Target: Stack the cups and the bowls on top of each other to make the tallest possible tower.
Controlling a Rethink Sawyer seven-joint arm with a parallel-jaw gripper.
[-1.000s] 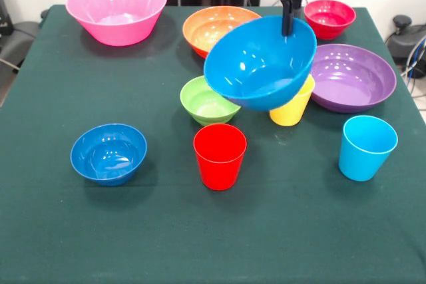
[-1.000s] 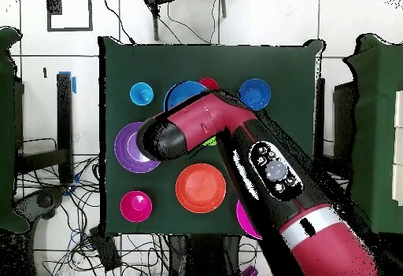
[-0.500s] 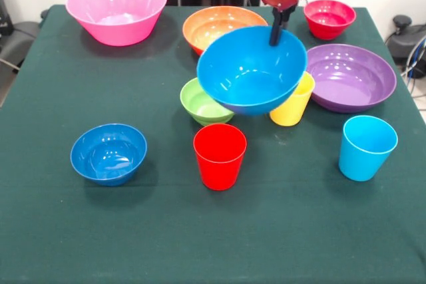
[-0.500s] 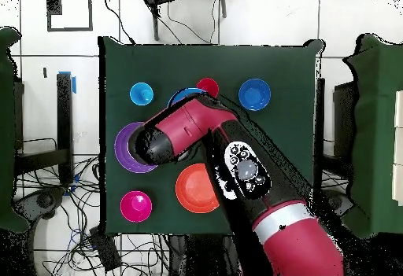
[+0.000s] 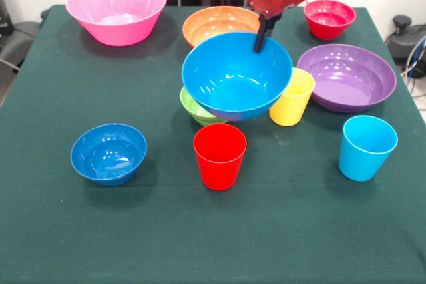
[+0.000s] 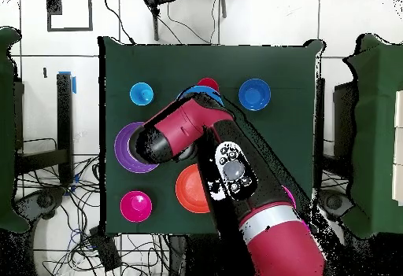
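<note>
My gripper [image 5: 259, 39] is shut on the far rim of the large blue bowl [image 5: 236, 76], which hangs nearly level just above the small green bowl [image 5: 194, 108] and hides most of it. The red cup [image 5: 219, 156] stands in front of them, and the yellow cup [image 5: 293, 98] stands right beside the blue bowl. Further right is the sky-blue cup [image 5: 367, 147]. The small blue bowl [image 5: 108, 153] sits at front left. In the overhead view the arm [image 6: 197, 127] covers the gripper, and only a sliver of the large blue bowl [image 6: 187, 93] shows.
The pink bowl [image 5: 116, 8], orange bowl [image 5: 212, 24] and small red bowl [image 5: 329, 18] line the far edge. The purple bowl [image 5: 346, 76] lies at right. Seen from overhead are the sky-blue cup [image 6: 142, 94], small blue bowl [image 6: 254, 93] and purple bowl [image 6: 124, 149].
The gripper has carried the large blue bowl leftward in the front view. The bowl has levelled out and now hangs over the green bowl.
</note>
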